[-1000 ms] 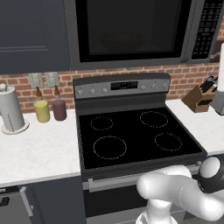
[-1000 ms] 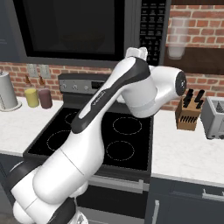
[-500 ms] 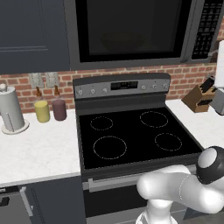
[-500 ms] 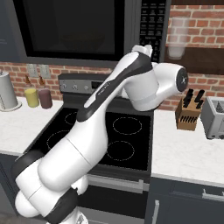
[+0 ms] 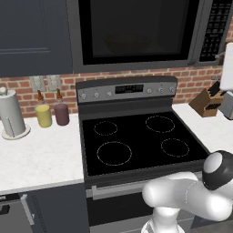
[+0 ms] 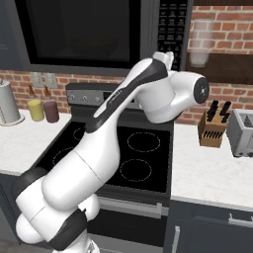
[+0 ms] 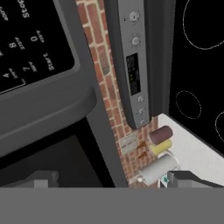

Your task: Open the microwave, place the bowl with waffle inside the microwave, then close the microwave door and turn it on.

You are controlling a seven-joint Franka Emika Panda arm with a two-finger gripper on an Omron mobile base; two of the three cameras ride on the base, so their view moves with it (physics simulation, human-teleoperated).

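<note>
My gripper (image 7: 107,177) stands spread wide and empty, its two tips apart at the bottom of the hand view, raised close against the microwave (image 5: 141,34) near its lower corner on the keypad side, with the keypad (image 7: 26,39) just above. The microwave sits directly above the stove (image 5: 136,141), and its door (image 5: 136,32) looks shut; through the dark glass I think I make out a faint rounded shape that could be the bowl, but I cannot tell for sure. The door should be stiff, hinged and fairly heavy, so I judge the sound grip is across the long vertical bar handle (image 6: 147,32) beside the keypad, pulling steadily rather than snatching.
</note>
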